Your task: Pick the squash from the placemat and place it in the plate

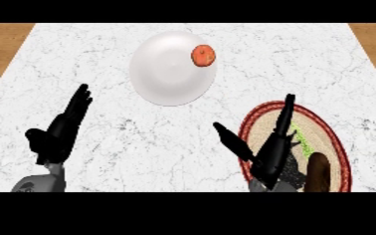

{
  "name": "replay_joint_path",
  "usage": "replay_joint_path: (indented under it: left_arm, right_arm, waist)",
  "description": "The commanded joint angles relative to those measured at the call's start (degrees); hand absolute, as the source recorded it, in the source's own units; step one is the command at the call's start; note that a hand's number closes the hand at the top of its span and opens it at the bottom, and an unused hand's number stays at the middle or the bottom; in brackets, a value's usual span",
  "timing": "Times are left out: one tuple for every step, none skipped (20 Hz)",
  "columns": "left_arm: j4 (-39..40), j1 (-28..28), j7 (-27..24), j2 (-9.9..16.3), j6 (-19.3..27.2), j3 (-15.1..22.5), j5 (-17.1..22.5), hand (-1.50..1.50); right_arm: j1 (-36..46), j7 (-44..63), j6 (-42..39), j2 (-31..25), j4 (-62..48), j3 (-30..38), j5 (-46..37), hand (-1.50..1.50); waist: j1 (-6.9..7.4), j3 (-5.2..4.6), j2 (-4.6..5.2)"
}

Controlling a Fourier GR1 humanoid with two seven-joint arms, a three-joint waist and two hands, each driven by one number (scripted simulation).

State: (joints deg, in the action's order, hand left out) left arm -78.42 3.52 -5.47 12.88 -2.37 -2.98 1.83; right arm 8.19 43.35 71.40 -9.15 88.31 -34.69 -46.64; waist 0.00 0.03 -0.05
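A white plate (165, 74) lies at the counter's middle back, with a round orange fruit (203, 56) on its right rim. At the lower right is a round woven placemat (330, 134) with a red border. My right hand (272, 154) is open over the placemat's left half, fingers straight and pointing away, thumb spread to the left. A green sliver of the placemat's printed pattern shows just right of those fingers; the hand hides most of it. My left hand (62, 129) rests open at the left, holding nothing.
A dark brown oblong object (320, 172) lies on the placemat's near part, right of my right wrist. The white marble counter (110, 45) has wooden strips at the far left and far right corners.
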Motion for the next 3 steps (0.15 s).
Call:
replay_joint_path:
  left_arm:
    - [1.88, 0.5, -1.46, -2.11, 0.7, 0.42, -1.12, 0.0]
    - [1.16, -0.9, -2.32, -1.18, 0.28, -0.13, -1.7, 0.0]
    - [-5.56, -4.45, 1.86, 0.96, -2.37, -1.1, 0.74, 0.0]
  right_arm:
    - [-3.15, -6.85, 7.26, -5.2, -0.94, -3.44, 8.82, -1.5]
    - [-4.04, -8.5, 6.68, -4.38, -0.54, -2.76, 8.57, -1.5]
    - [-2.98, -7.6, 2.9, -0.25, -0.8, 0.52, 4.28, -1.5]
  waist:
    - [0.12, 0.01, 0.1]
    - [0.11, 0.0, 0.07]
    - [0.23, -0.01, -0.01]
